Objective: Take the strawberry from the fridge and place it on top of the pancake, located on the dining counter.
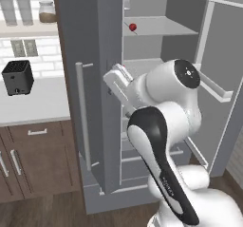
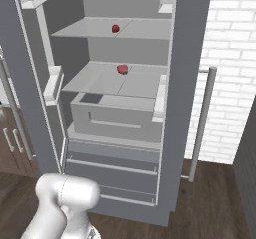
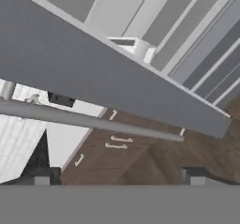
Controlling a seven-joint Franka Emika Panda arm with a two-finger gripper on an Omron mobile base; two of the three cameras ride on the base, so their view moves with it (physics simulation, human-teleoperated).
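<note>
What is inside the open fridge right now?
Inside the fridge: a strawberry on the upper shelf, another red item below. The closed bin's contents are hidden.

The fridge (image 2: 190, 108) is tall and matte grey, both doors swung open, pale shelves and drawers showing. The strawberry (image 2: 115, 28), tiny and bright red, sits on the upper shelf around the middle, apart from the walls.

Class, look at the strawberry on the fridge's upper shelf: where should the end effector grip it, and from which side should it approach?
Grip the strawberry across its narrow middle, probably coming in level from the open front of the fridge. It is tiny and sits alone mid-shelf, and the back and side walls close off other ways in.
</note>
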